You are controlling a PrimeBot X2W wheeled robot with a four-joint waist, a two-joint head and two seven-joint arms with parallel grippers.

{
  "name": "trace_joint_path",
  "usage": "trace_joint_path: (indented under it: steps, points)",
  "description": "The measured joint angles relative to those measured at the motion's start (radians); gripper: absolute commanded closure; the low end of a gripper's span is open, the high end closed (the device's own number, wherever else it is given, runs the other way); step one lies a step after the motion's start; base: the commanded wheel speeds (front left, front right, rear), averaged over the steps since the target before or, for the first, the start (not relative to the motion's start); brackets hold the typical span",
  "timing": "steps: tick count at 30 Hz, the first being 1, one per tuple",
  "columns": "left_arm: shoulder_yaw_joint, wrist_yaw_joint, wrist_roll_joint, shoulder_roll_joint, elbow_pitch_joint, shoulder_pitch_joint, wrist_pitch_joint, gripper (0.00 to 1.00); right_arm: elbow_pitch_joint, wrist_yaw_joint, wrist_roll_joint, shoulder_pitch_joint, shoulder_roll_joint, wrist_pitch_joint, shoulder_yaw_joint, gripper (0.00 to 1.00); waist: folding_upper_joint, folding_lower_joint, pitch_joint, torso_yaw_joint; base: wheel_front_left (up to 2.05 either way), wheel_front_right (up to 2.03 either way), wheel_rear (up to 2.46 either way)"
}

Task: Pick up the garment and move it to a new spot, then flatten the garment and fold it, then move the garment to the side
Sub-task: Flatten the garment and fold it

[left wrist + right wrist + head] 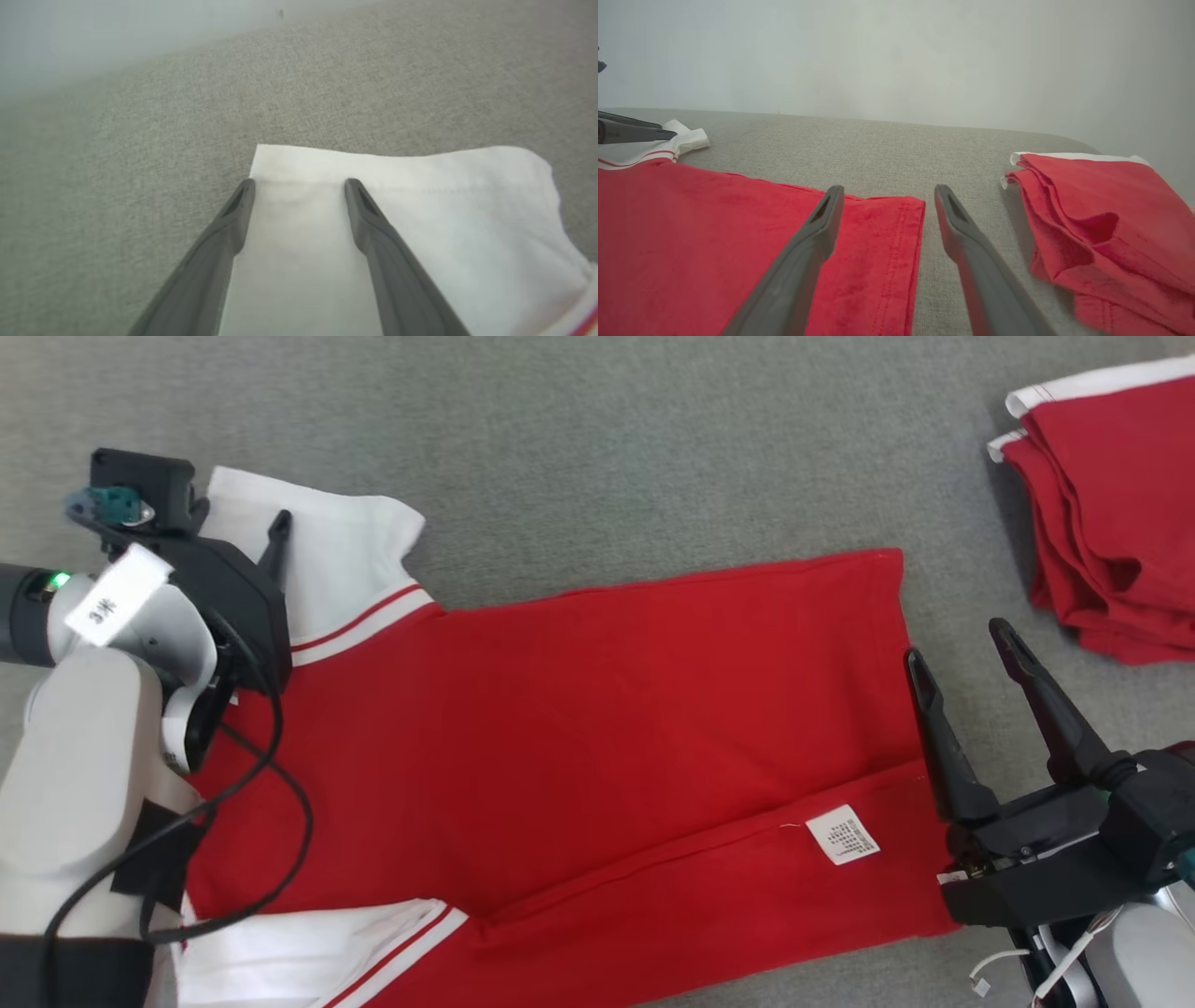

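Fingers gape wide, empty: left fingers [229,228] over the white sleeve [444,210], right fingers [817,233] straddling the hem [908,242] of the garment [597,709].

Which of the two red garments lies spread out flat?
The middle garment, white sleeves showing; the other red garment, far right, sits in a layered pile.
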Motion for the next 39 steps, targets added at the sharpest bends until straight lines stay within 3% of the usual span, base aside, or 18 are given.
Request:
trace_joint_path:
  steps: [7,13,28,39]
  points:
    - [0.019,0.033,0.003,-0.007,0.076,-0.076,-0.002,0.00,0.006,-0.006,0.000,-0.001,0.000,-0.009,-0.017,0.00,0.0000,-0.0002,0.040,-0.037,0.00,0.00,0.00]
    - [0.036,0.061,-0.001,-0.036,0.132,-0.114,0.000,0.00,0.014,-0.014,0.000,0.000,-0.003,-0.013,-0.037,0.00,-0.0001,-0.0002,0.044,-0.029,0.00,0.00,0.00]
    - [0.029,0.085,-0.007,-0.070,0.168,-0.117,0.016,0.00,0.049,-0.012,0.000,0.005,-0.004,-0.021,-0.020,0.00,-0.0002,-0.0002,-0.033,0.018,0.00,0.00,0.00]
    - [0.051,0.088,-0.032,-0.067,0.204,-0.080,0.047,0.00,0.029,-0.005,-0.006,0.041,-0.010,-0.020,-0.008,0.00,-0.0002,-0.0004,-0.039,0.001,0.00,0.00,0.00]
